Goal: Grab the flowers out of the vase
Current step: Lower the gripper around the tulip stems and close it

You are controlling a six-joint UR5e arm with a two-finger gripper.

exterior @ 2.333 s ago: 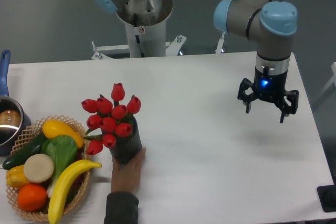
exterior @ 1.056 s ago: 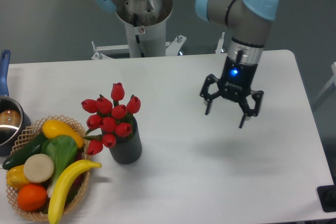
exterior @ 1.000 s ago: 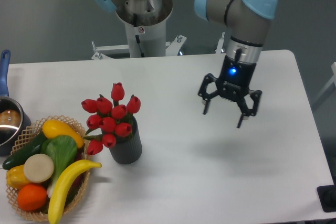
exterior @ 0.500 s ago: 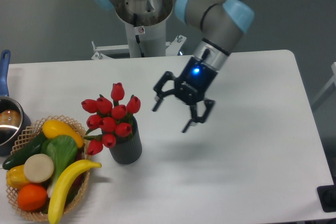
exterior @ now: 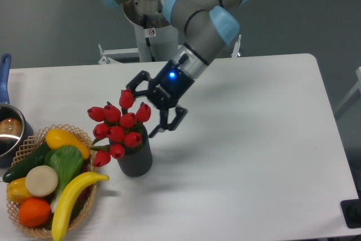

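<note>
I see the flowers (exterior: 119,125) in the vase (exterior: 136,158), left of table centre, nothing lifted. The gripper (exterior: 151,107) is at about 2 o'clock from the bunch, tilted, fingers spread wide. One finger sits by the top bud, the other by the vase rim on the right; I can't tell if either touches. Nothing is pinched.

Progress, my call: approach nearly done. Left to do: straddle the bunch, squeeze, pull up out of the vase.

Counts:
- Flowers: I count about nine red buds, one standing higher at 12 o'clock; a few green leaves at 8 o'clock.
- Vase: one, dark, upright.
- Basket (exterior: 75,134): one, at 8 o'clock from the vase, just beside it. In it: one banana (exterior: 70,196), one more yellow piece on top, one green leafy one, one pale round one, one orange, one dark green one, one small yellow one at the left edge.
- Pot (exterior: 8,128): one, blue handle, at 9 o'clock, cut by the frame edge.
- Table (exterior: 254,150): one, white.
</note>
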